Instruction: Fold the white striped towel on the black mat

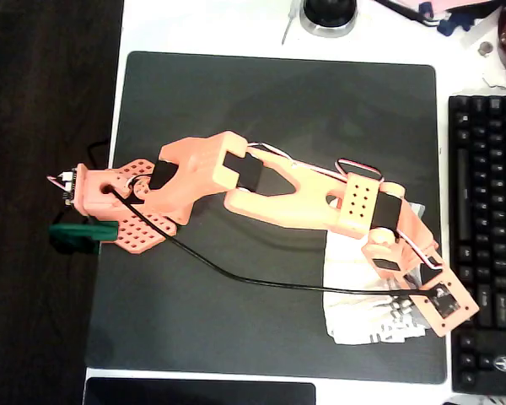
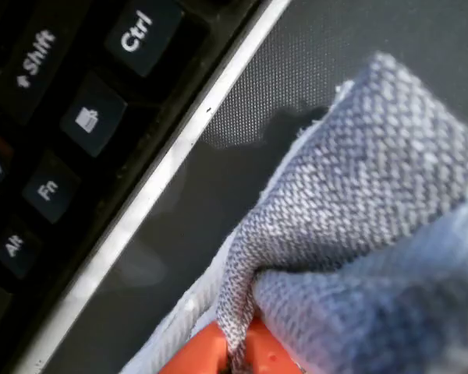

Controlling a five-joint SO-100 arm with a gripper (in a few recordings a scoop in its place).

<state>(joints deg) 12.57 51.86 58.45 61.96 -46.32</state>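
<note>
One pincer [image 2: 234, 354] pinches one white striped towel [image 1: 358, 291].

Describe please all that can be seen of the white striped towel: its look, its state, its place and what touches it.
The white striped towel is soft woven cloth, white with thin grey stripes near its lower edge in the overhead view. It lies bunched near the lower right corner of the black mat, close to the keyboard, partly hidden under the orange arm. In the wrist view its weave is coarse, and a raised fold of it is pinched in the orange gripper, while the rest rests on the mat.
</note>
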